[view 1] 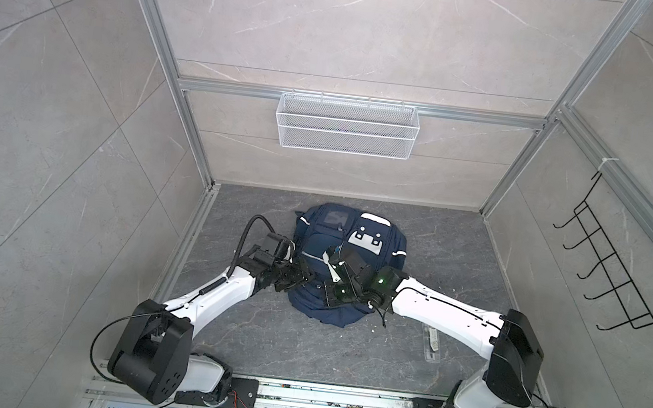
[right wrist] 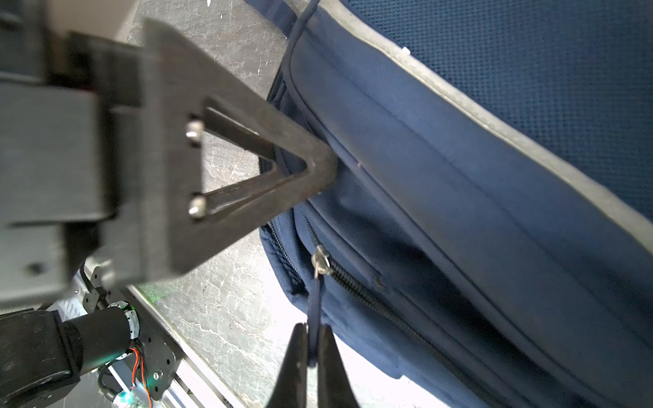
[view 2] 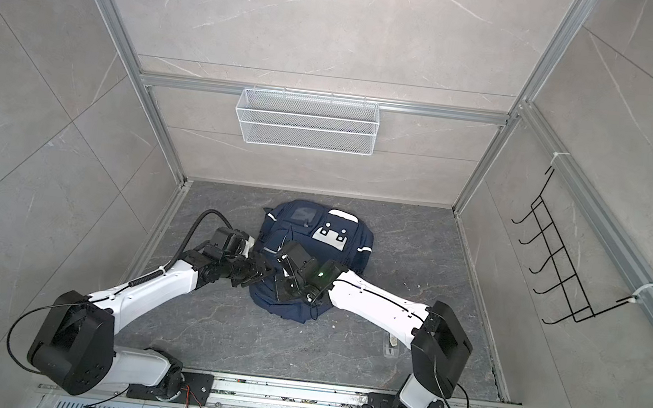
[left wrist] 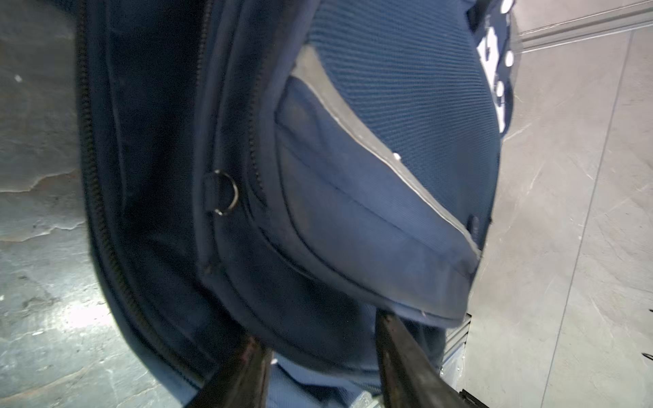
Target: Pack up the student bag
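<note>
The student bag [view 1: 352, 254] [view 2: 314, 241], navy with white patches, lies on the dark floor in both top views, and both arms reach onto its near half. My left gripper [view 1: 304, 275] [left wrist: 321, 326] is at the bag's left side, its two fingers [left wrist: 399, 353] closing round a bulging fold of navy fabric. My right gripper [view 1: 330, 293] [right wrist: 312, 339] is shut on the thin navy pull strap [right wrist: 314, 303] that hangs from a metal zipper slider [right wrist: 321, 261]. In the right wrist view a left finger [right wrist: 311, 176] presses into the bag's side.
A white wire basket [view 1: 346, 125] hangs on the back wall. A black hook rack [view 1: 610, 266] hangs on the right wall. A clear flat item [view 1: 432, 342] lies on the floor under the right arm. A metal rail [view 1: 336, 398] runs along the front edge.
</note>
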### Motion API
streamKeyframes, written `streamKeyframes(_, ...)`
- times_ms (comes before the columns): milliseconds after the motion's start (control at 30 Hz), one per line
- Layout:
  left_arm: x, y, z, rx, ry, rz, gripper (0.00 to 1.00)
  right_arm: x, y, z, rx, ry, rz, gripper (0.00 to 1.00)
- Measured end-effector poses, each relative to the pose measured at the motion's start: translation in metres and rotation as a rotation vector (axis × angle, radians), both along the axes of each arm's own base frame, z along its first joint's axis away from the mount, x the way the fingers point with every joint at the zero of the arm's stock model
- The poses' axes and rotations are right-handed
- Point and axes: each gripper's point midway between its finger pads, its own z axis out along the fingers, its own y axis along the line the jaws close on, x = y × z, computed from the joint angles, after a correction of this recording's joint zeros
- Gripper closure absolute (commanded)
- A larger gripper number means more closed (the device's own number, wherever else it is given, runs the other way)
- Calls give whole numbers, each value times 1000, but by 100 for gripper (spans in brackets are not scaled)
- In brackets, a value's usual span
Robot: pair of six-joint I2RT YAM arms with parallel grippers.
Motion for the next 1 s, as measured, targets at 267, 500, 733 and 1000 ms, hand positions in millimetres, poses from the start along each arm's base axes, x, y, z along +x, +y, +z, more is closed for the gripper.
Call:
streamKeyframes(267, 5, -1, -6, 12, 32, 18, 100, 0, -4, -3, -18, 1, -7, 100)
streamKeyframes(500, 13, 6, 3, 33, 20, 32, 100, -4, -20, -9, -36, -16, -26, 100)
streamKeyframes(733, 24, 29, 2, 40, 16, 72, 100, 0, -73, -22, -61, 2, -112, 100)
streamKeyframes(1000, 28, 32, 2, 18, 25, 53, 100, 0, -85, -7, -15, -11, -113, 100)
